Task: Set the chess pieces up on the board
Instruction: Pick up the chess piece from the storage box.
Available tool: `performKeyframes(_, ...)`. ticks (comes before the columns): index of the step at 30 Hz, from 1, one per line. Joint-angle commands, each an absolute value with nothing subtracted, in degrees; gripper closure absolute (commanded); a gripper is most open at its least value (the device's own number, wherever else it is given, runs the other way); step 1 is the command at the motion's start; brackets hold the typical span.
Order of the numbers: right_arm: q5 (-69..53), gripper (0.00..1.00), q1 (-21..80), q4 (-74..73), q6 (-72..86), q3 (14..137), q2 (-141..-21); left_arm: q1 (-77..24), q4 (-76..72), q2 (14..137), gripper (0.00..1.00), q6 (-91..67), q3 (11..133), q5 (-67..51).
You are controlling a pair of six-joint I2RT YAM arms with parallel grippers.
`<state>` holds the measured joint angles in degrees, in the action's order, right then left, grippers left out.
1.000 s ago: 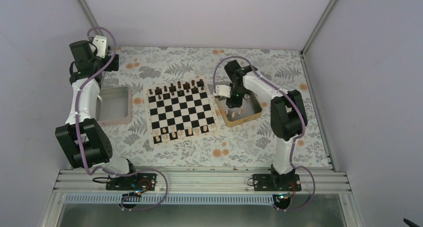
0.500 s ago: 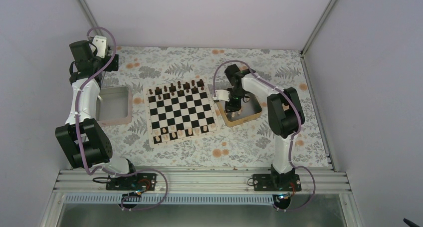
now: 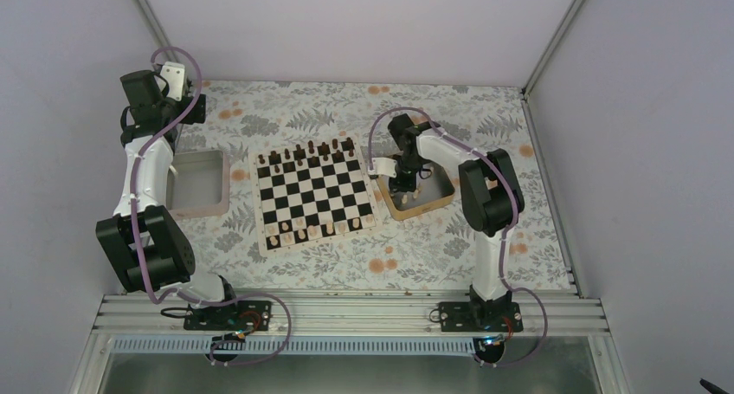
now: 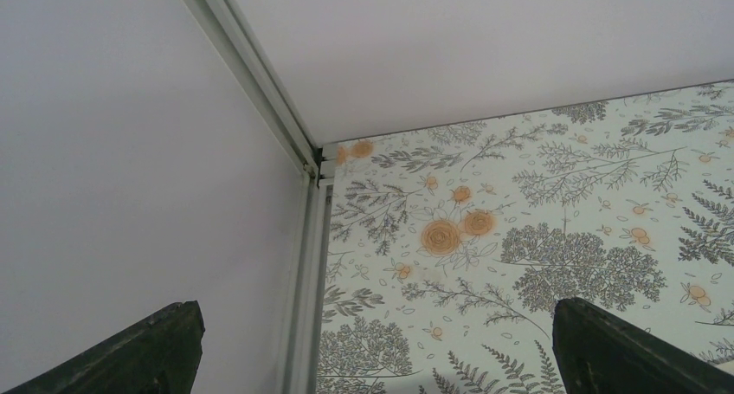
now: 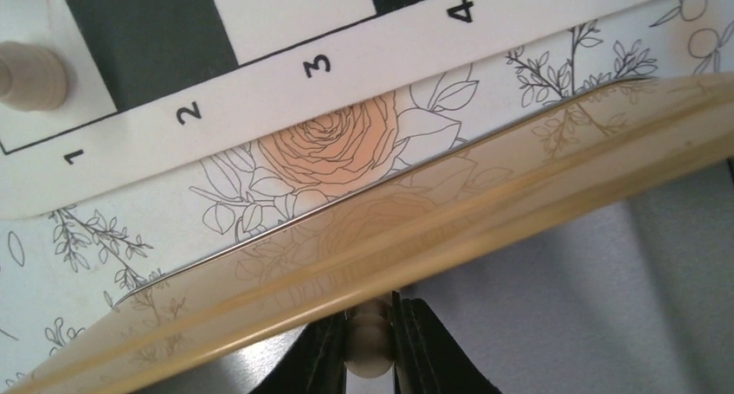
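Observation:
The black-and-white board [image 3: 317, 195] lies mid-table, dark brown pieces along its far rows and several light tan chess pieces [image 3: 313, 231] along its near edge. My right gripper [image 3: 401, 186] is down inside the gold tin tray [image 3: 437, 199] right of the board. In the right wrist view my right gripper [image 5: 370, 346] is shut on a light tan chess piece [image 5: 369, 352] just inside the tray's gold rim [image 5: 485, 212]; the board's numbered border [image 5: 260, 78] and one tan piece [image 5: 30, 74] show beyond. My left gripper [image 4: 372, 359] is open and empty, raised by the back-left corner.
A pale pinkish-rimmed tray [image 3: 197, 184] sits left of the board. The enclosure walls and corner post [image 4: 303, 151] stand close to the left gripper. The floral table cover [image 3: 363, 264] spreads around the board.
My right arm has sunk lower into the gold tray and its wrist shifted slightly left. The left arm has not moved.

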<state>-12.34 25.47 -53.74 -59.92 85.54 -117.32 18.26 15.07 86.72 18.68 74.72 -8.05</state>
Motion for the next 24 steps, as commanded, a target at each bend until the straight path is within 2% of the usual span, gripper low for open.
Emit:
performKeyframes(1,-12.4,0.88,25.8,-52.6,-59.3,86.3,-116.9,18.6,14.0,85.9,0.00,18.9,74.4,-8.1)
performKeyframes(10,-6.1,0.91,25.6,-55.4,-58.0,87.2,-111.4,18.6,13.9,85.8,0.00,18.9,74.3,-8.4)
performKeyframes(16,-2.8,0.90,26.5,-59.5,-57.0,93.3,-108.7,18.6,13.8,85.5,0.00,18.8,74.2,-9.0)
performKeyframes(24,-2.7,0.88,36.2,-58.9,-56.0,98.6,-109.7,18.6,13.6,84.6,0.00,18.5,74.1,-8.7)
